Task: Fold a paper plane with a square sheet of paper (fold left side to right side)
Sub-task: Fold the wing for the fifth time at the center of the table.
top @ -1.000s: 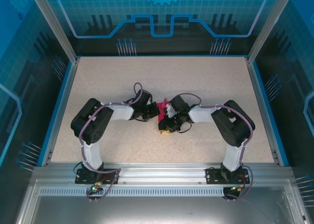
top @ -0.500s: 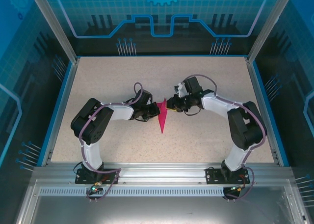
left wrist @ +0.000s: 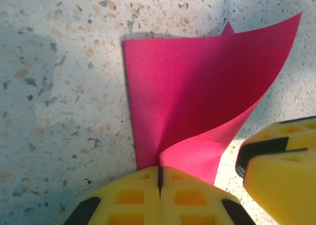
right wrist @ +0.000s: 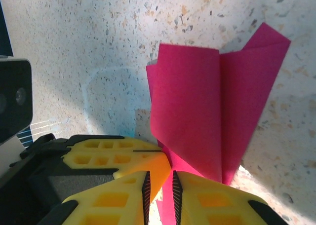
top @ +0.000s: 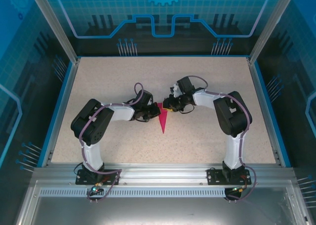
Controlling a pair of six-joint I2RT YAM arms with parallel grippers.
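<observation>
We see the magenta paper plane (top: 162,120) lie near-to-far, tip toward the table (top: 212,82) front, flaps curling; left gripper (left wrist: 159,170) pinches its wide end, right gripper is part open beside it.

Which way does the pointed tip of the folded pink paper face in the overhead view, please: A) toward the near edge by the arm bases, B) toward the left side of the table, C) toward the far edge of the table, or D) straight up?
A: in the top view the paper plane is wide at its far end and tapers to a tip toward the near edge of the table.
</observation>
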